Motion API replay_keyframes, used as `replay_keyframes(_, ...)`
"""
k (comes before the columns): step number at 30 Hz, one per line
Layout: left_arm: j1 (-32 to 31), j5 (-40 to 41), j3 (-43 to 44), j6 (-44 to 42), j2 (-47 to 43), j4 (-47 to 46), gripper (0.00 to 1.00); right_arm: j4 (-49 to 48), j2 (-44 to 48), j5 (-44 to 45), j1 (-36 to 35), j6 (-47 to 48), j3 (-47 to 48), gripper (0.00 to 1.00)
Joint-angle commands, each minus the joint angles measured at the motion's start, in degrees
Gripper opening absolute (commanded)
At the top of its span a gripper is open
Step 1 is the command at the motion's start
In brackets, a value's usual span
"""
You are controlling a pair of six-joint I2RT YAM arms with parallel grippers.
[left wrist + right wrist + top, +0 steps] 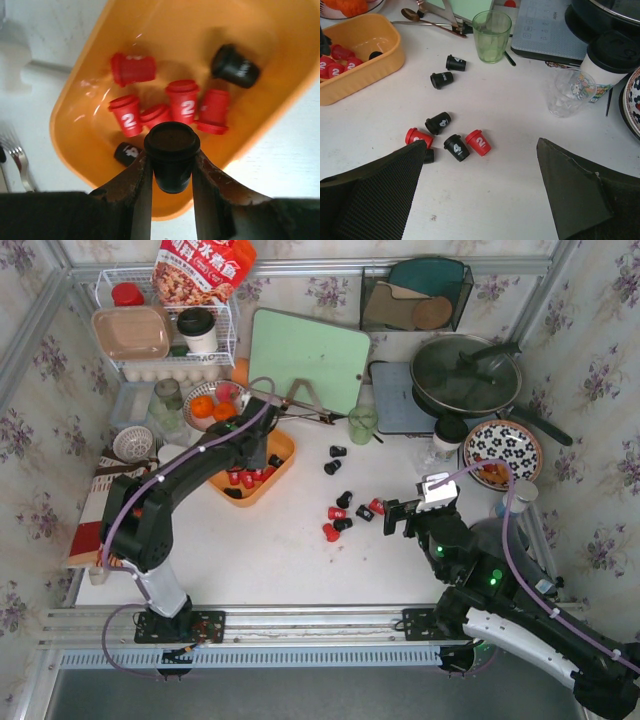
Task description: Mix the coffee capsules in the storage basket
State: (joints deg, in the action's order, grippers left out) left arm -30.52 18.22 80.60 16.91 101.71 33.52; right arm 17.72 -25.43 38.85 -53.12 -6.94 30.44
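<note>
My left gripper clamps black capsule over storage basket, frame centre. Basket holds five red capsules, seemingly two black ones. My right gripper gapes wide.

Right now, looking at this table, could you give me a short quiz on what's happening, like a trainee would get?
1. True or false: the left claw grips a red pod.
2. The right claw is: A) open and empty; B) shut on a clear glass; C) gripping a fork.
3. Which colour of coffee pod is most common among those lying in the shallow orange-yellow plastic basket?

Key
1. False: it grips a black cup-shaped capsule.
2. A.
3. Red: the red capsules outnumber the black ones there.
</note>
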Motion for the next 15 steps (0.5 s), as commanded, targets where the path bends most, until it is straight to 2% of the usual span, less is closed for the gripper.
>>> replay_keyframes(1,3.53,0.28,-2.92,2.44,-0.66,0.67,0.31,-1.45,-0.31,-0.09,-0.05,0.48,-0.14,1.00)
replay_keyframes(7,4.60,-0.76,-8.78,3.66,-4.15,-3.73,0.39,-1.74,-0.98,0.30,0.02,0.45,-0.38,1.00)
replay_keyframes(8,4.61,-0.76,-9.71,3.90,-5.09,-4.76,0.49,-1.81,-1.01,0.40,0.04,0.52,-0.45,1.00)
replay_keyframes(9,4.64,-0.71,-10.41,4.04,-5.98,-5.75,0.54,-1.88,-1.11,0.50,0.00,0.52,-0.51,1.00)
replay_keyframes(10,4.67,-0.76,-11.16,4.07,-6.94,-6.31,0.64,-1.94,-1.18,0.52,0.04,0.52,-0.47,1.00)
replay_keyframes(15,4.60,-2.24,-13.17,4.14,-10.66,-6.86,0.67,-1.99,-1.50,0.78,0.01,0.53,-0.55,1.00)
